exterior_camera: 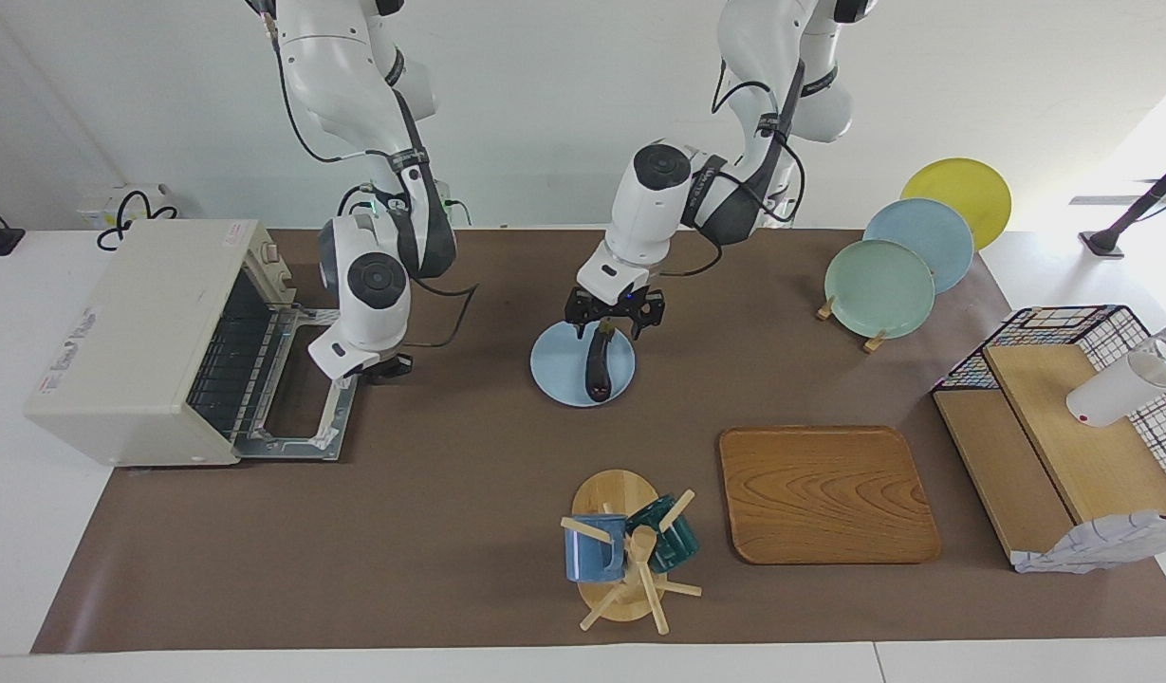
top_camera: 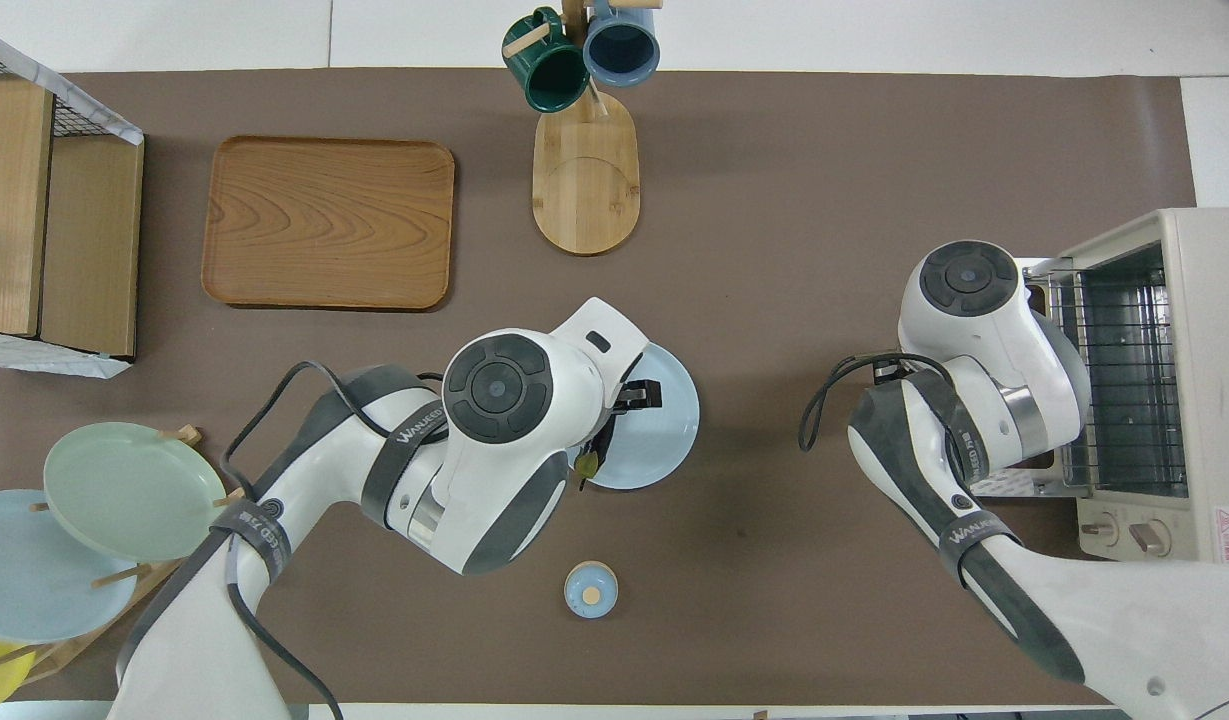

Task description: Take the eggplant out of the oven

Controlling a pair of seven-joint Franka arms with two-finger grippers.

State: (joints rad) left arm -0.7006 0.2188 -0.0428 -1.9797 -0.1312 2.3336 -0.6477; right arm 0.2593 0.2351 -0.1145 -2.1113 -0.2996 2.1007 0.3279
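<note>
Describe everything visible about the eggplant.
The eggplant is slim, long, glossy and dark purple-black. It lies on the pale blue plate in the middle of the table, outside the oven. Its stem end points toward the robots, right under the open left gripper. The overhead view hides nearly all of it.

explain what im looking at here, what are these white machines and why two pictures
They are two robot arms at one table, shown from across it and from above their own end. The left end effector, open, is over a dark eggplant lying on a light blue plate; nothing is held. The right end effector, shut, is at the oven, by the outer edge of its lowered door; the rack looks bare. Also there: a wooden tray, a mug stand and a plate rack.
</note>
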